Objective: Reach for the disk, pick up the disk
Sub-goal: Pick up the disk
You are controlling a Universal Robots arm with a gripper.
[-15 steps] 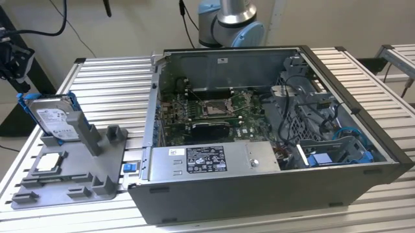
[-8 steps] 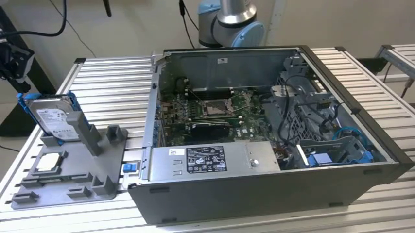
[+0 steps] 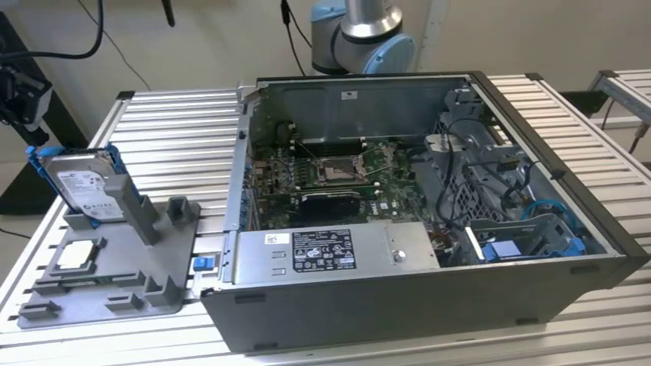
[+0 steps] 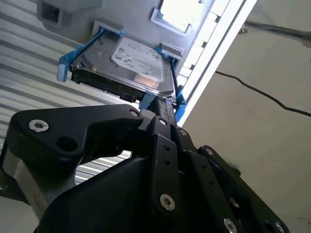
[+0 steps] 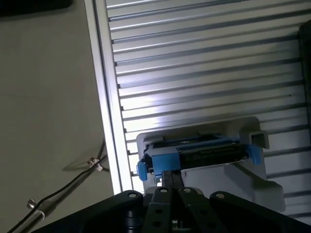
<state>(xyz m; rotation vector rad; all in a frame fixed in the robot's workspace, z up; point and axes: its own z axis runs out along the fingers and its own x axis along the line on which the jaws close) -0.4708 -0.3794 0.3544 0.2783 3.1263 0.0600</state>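
- Arm: the silver-and-light-blue base joint (image 3: 361, 34) stands behind the computer case. The black wrist end (image 3: 20, 95) hangs at the exterior view's left edge, just above the disk's upper corner and out over the rim of the surface (image 3: 173, 122).
- Computer case (image 3: 407, 305): it lies open on the slatted metal surface towards the exterior view's right, with board and cables exposed. A long grey box with a sticker (image 3: 325, 250) sits along its near side, well apart from the wrist.
- Grey fixture tray (image 3: 112, 274): it is on the surface just beside the case. The disk lies between tray and wrist.
- Disk (image 3: 84, 187): it stands tilted on edge in the tray's far slot, label face showing in the second wrist view (image 4: 131, 63), blue bracket around it (image 5: 204, 154).
- Processor chip (image 3: 76, 257): it lies flat in a tray pocket near the disk.
- Tool (image 4: 162, 103): the fingers are pressed nearly together, with a thin slit between them in the first wrist view (image 5: 167, 174). The tips are against the blue bracket's corner; I cannot tell whether any bracket sits between them.
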